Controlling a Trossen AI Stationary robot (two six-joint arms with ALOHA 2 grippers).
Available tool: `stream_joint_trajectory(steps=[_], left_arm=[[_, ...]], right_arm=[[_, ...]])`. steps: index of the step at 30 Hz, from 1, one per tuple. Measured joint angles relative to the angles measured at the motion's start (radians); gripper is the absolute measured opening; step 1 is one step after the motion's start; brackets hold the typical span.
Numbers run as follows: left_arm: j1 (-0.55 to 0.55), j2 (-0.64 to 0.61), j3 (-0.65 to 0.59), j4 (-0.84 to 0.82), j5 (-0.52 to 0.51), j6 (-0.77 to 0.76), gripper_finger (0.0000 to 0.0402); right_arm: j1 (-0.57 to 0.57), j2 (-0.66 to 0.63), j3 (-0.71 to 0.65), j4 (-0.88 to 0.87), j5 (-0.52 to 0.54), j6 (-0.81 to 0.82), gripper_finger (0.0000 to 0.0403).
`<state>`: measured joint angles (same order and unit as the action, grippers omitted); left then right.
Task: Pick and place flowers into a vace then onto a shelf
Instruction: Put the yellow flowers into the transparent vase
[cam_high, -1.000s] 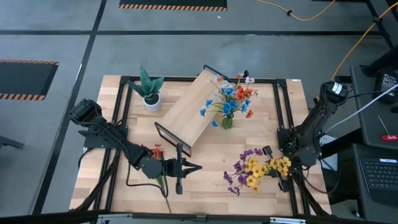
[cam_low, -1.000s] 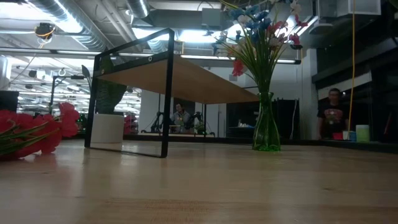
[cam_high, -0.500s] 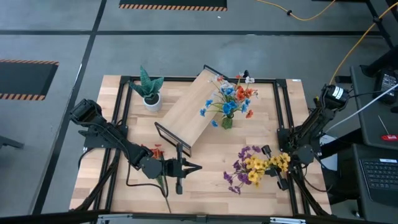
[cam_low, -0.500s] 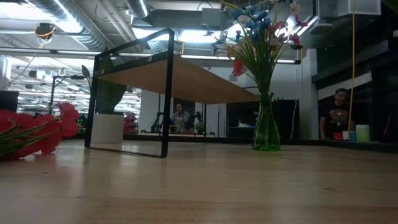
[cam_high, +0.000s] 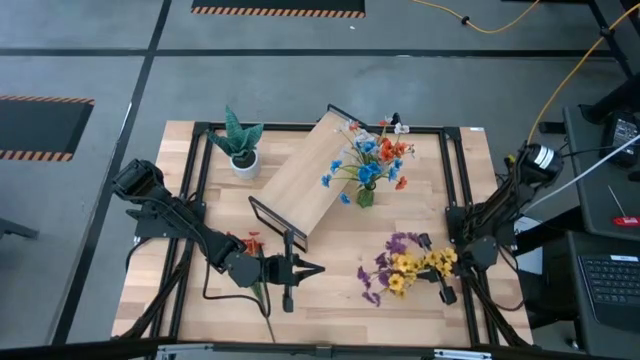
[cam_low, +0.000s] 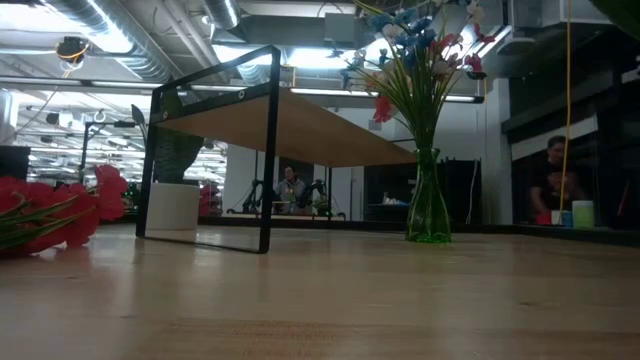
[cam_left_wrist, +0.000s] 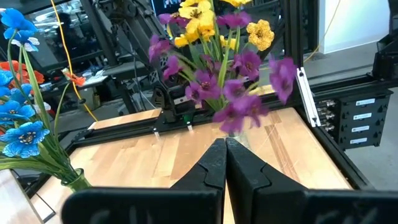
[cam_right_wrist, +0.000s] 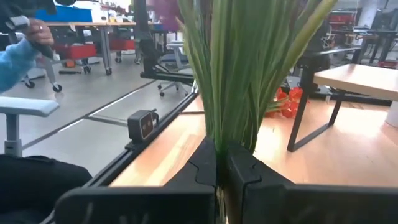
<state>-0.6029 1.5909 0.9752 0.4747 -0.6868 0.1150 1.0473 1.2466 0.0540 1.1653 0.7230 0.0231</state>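
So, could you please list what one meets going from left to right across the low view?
Red flowers → white pot → shelf → vase → person

So from my right wrist cam, the right gripper (cam_right_wrist: 219, 163) has its two dark fingers pinched together on a fat bundle of green stems (cam_right_wrist: 239, 74), standing upright right in front of the lens. Behind them there's the wooden tabletop (cam_right_wrist: 323, 158), a black shelf leg (cam_right_wrist: 309, 106), some red blossoms (cam_right_wrist: 287, 102), and a person's blue sleeve (cam_right_wrist: 15, 59) off to one side.
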Motion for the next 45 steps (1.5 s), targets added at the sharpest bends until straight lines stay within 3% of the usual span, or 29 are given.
stream_joint_trajectory(steps=[10,24,32,37,45], left_arm=[[0.0,0.0,0.0,0.0,0.0,0.0,0.0001],[0.0,0.0,0.0,0.0,0.0,0.0,0.0001],[0.0,0.0,0.0,0.0,0.0,0.0,0.0001],[0.0,0.0,0.0,0.0,0.0,0.0,0.0001],[0.0,0.0,0.0,0.0,0.0,0.0,0.0001]], right_arm=[[0.0,0.072,0.0,0.003,-0.002,0.028,0.0013],[0.0,0.07,0.0,-0.001,-0.038,0.056,0.0117],[0.0,0.003,0.0,-0.078,-0.045,0.068,0.0169],[0.0,-0.057,0.0,-0.227,-0.046,0.133,0.0182],[0.0,-0.106,0.0,-0.293,-0.047,0.128,0.018]])
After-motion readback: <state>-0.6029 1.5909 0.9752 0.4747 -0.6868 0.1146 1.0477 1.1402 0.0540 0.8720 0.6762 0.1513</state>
